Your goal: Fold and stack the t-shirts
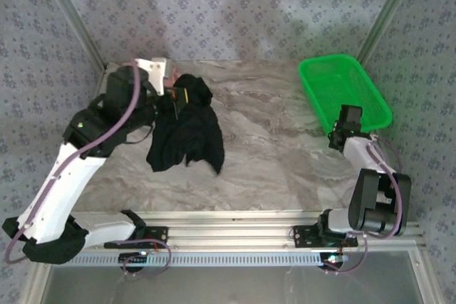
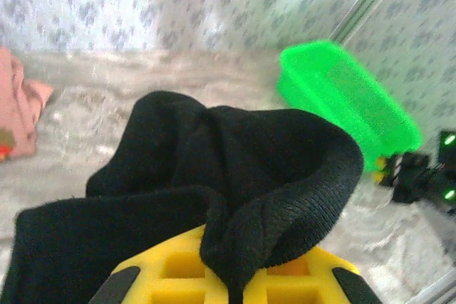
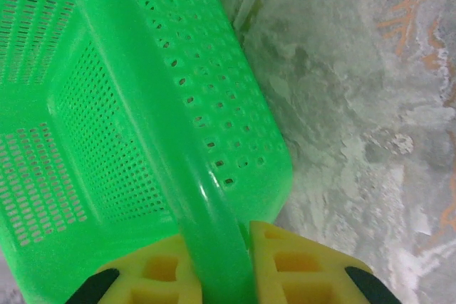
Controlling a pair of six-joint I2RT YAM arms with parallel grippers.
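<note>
Two shirts: the black t-shirt is held bunched in the left jaws over the left part of the table, and the pink t-shirt is a rumpled lump right behind it by the back edge.
Left jaws: pinched together on a thick fold of the black t-shirt. In the left wrist view the ribbed hem flops over the yellow fingers.
Right jaws: clamped on the rim of the green basket, over on the right side of the frame and well apart from both shirts.
Step in hand: looks pretty early to me, more like getting the black one out and laid down. Nothing is flat, folded or stacked yet.
How much is lifted: honestly can't tell. The top of the black shirt is held up, but whether the lower part is off the table too doesn't show.
Next move: I'd say it needs moving toward the open middle of the frame and spreading flat. One pinch point won't flatten it, so the right arm probably has to drop the basket rim and come over for a second corner.
In the way: the pink shirt is right by the black one (can't tell whether they touch), so a pull could snag it along.
Also around: the patterned back wall sits close behind the left arm, so there's not much room up there.
</note>
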